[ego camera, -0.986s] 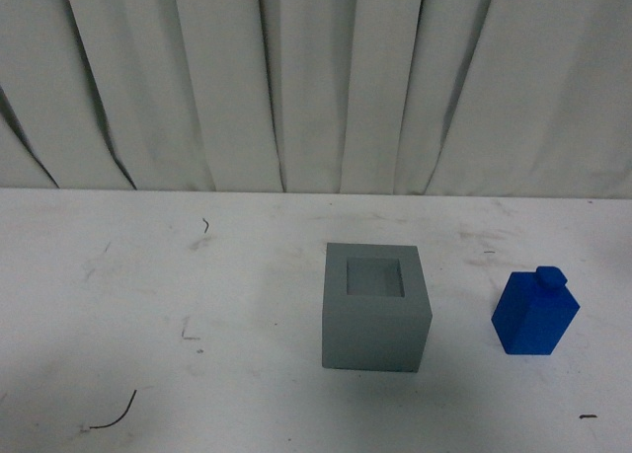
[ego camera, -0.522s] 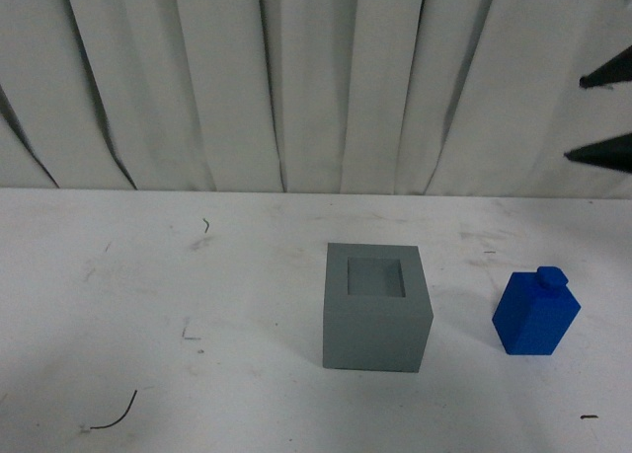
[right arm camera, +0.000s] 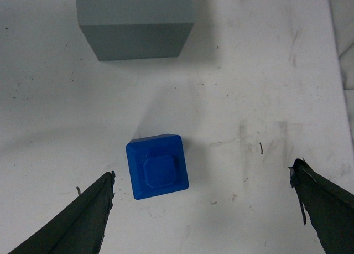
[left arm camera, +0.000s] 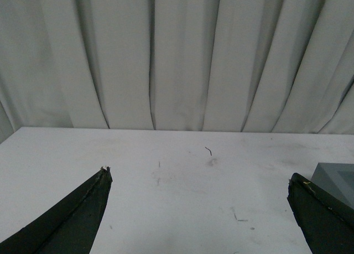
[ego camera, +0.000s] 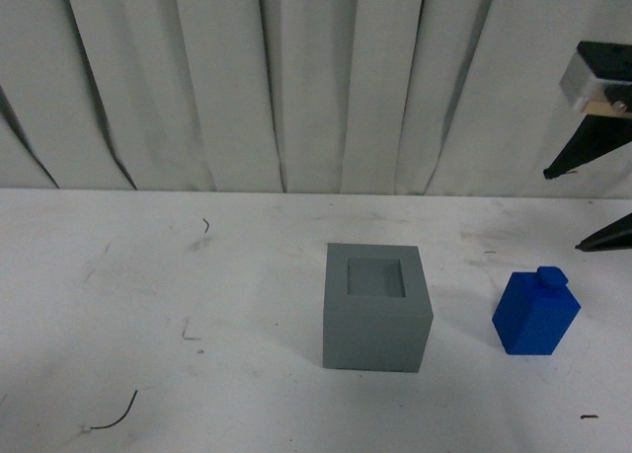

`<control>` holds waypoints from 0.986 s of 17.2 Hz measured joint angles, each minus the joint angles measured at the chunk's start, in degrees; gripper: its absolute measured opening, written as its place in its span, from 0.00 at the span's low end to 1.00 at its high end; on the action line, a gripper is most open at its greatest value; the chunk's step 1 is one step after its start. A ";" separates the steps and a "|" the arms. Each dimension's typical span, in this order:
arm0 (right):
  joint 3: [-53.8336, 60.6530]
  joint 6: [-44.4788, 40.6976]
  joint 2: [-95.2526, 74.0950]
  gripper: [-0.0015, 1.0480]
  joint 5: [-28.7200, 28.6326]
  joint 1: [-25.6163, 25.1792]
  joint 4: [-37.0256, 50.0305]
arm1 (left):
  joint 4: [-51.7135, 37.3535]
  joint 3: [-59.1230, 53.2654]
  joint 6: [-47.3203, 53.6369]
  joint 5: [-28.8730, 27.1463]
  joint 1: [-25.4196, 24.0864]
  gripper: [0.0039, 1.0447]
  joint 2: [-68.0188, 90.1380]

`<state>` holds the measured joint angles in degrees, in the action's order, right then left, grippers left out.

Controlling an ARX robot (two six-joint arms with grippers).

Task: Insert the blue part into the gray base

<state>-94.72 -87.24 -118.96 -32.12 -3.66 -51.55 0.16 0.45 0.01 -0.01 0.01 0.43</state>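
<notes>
Pincer of the right arm [ego camera: 565, 211] hangs high at the right edge of my front view, above the blue block [ego camera: 535, 315]. Its two dark fingers are spread wide and grip nothing. Through the right wrist camera I look almost straight down on the block's top, with its small knob facing me. The fingers stand well out to either side of it, touching neither block nor bench [ego camera: 197, 275].

The left pincer [left arm camera: 199, 175] is out of my front view. Its own camera looks low across the bench toward the curtain [left arm camera: 177, 55], and its fingers are likewise parted and empty. A corner of the gray cube [left arm camera: 337, 176] shows just beside one finger.

The blue block stands upright on the bench to the right of the gray cube, apart from it, with only bare white surface between them. The cube sits near the middle of the bench, and the square recess in its top faces up, showing just its own gray floor.

I count one blue block, one gray cube and two pincers. There is also one thin curved dark mark [ego camera: 114, 416] at the front left of the bench, well away from both. A pleated pale curtain closes off the back.
</notes>
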 joint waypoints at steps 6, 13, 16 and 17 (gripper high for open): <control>-1.95 -3.45 -4.59 0.94 6.01 1.79 -3.19 | 0.02 0.00 -0.02 0.00 0.00 0.94 0.00; -0.13 -6.49 -7.78 0.94 10.62 2.91 -1.18 | 0.00 0.00 0.00 0.00 0.00 0.94 0.00; 0.50 -6.99 -9.77 0.94 11.10 3.32 0.17 | 0.00 0.00 -0.02 0.00 0.00 0.94 0.00; 0.55 -7.10 -10.10 0.94 11.13 3.63 0.26 | 0.02 0.00 0.00 0.00 0.00 0.94 0.00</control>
<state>-94.17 -94.35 -129.05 -20.99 -0.03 -51.29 0.19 0.45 0.01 -0.01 0.01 0.43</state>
